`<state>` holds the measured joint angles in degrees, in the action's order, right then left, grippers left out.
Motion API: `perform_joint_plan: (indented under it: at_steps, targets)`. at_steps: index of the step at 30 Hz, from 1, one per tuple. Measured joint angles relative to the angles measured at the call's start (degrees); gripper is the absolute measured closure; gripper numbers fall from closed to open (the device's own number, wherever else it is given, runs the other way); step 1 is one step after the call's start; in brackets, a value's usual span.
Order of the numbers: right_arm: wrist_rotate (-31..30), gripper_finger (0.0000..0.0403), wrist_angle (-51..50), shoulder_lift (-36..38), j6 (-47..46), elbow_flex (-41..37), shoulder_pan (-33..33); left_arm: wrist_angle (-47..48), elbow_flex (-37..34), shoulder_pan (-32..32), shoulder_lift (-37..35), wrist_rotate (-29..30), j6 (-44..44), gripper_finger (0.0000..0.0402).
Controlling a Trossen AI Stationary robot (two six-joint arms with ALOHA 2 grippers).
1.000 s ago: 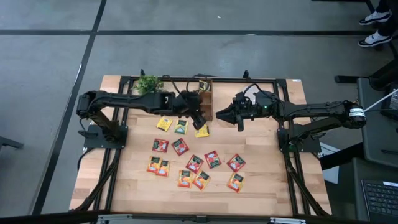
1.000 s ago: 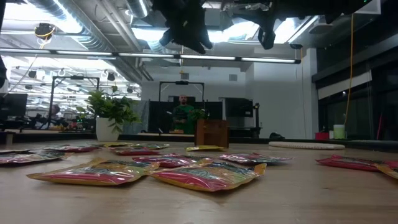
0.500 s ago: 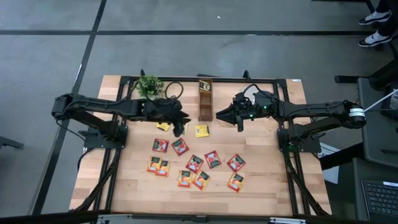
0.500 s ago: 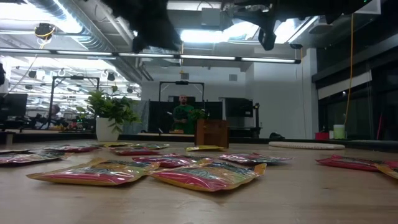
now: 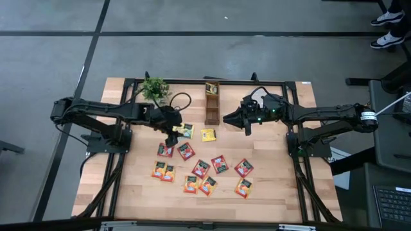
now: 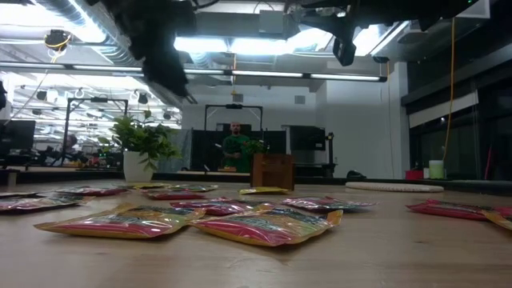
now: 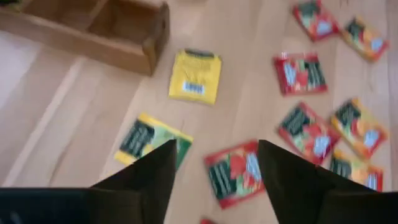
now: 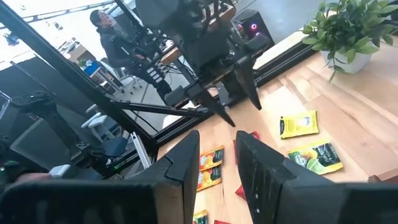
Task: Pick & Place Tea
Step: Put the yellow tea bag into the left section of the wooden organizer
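Across the wooden table (image 5: 270,192) the tea sachets (image 5: 201,168) lie scattered; our left gripper (image 7: 214,163) hangs empty, fingers spread, above a green sachet (image 7: 151,140); next we judge lowering onto it; the right gripper (image 5: 246,124) waits, fingers part-closed, grasping nothing.

Tea sachets (image 6: 264,226) flat on table (image 6: 384,256) fwd; wooden box (image 6: 273,171) & plant (image 6: 142,148) behind.

Yellow, green, red, orange tea sachets (image 5: 201,168) (dark centre labels), pale wooden table (image 5: 270,192)
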<state>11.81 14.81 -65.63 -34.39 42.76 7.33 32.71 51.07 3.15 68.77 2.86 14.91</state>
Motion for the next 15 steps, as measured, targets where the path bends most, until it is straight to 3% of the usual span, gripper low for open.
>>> perform_joint_plan:
  at_steps: [5,8,15]
  targets:
    - [-2.68,0.0296,-0.13,0.00,-0.07,0.00,0.00,4.74,0.00,0.01,0.00,1.79,1.23,0.0149]
    - [-3.21,0.0296,-0.63,0.01,-0.96,0.00,0.00,9.02,0.00,0.01,0.00,2.70,7.02,0.0150]
    - [-3.19,0.0296,-4.84,0.00,-1.59,0.00,-0.02,12.97,0.00,-1.68,0.02,6.16,7.74,0.0165]
